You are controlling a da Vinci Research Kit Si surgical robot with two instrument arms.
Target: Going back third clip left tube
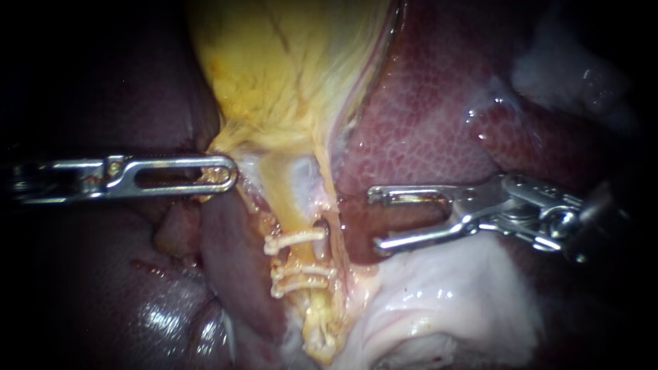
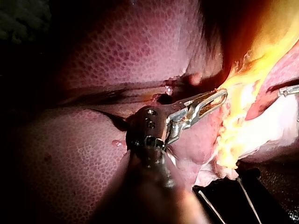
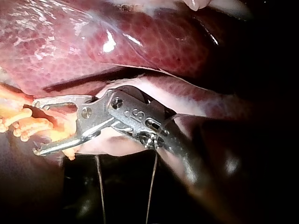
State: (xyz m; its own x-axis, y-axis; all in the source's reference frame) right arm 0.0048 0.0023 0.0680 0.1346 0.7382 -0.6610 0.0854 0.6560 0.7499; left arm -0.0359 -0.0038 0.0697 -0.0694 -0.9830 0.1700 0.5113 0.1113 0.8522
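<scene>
Cream-white, three clips (image 1: 301,269) across the yellow tube (image 1: 317,327), stacked along its length, the farthest one set a little apart from the nearer pair.

Right instrument (image 1: 377,219) entering from the right. Pincer spread wide, gripping nothing, with only dark red liver (image 1: 425,103) behind the gap. Both tips pointing left at the clipped tube and stopping just right of it, apart from it. Farthest clip about level with the nearer tip, the other two clips nearer than the whole pincer.

Left instrument (image 1: 223,173) entering from the left. Pincer closed on the near left edge of the yellow gallbladder (image 1: 288,68), left of and beyond the clips and apart from them.

Pale glistening tissue (image 1: 445,301) near and right, below the right instrument.

Hard to make out:
- Both shafts lost in shadow at the edges of the endoscope view.
- Second jaw of the left pincer hidden beneath the slotted one in that view.
- Back of the tube, and how far each clip wraps it, not visible.
- Right wrist view: clips cut off beside the pincer tips.
- Left wrist view: only the tip of the right instrument showing, past the gallbladder.
</scene>
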